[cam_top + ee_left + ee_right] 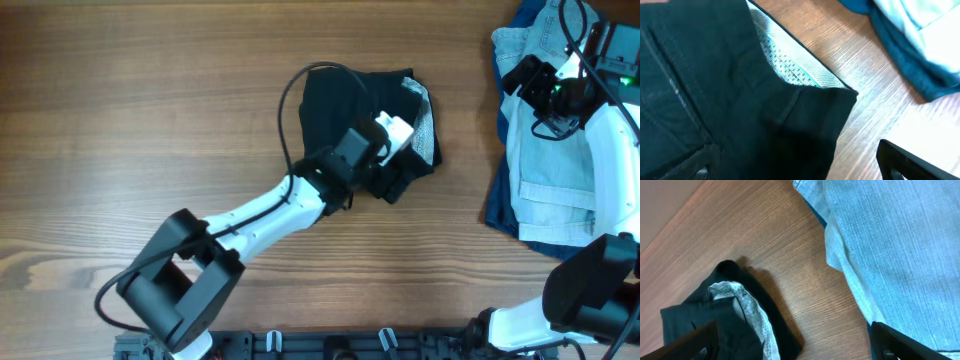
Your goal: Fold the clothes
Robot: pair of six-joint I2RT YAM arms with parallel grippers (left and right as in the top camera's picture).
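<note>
Your left gripper and right gripper: jaws apart, empty. Pinch the black shorts, bunched at the centre of the desk, by the waistband lining; fold flat.

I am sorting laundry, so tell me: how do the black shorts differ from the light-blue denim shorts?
The black shorts lie bunched mid-table; the denim shorts lie spread at the right edge. The black shorts show pale mesh lining; the denim shorts show none. The black shorts rest directly on the table, the denim shorts on a navy garment.
</note>
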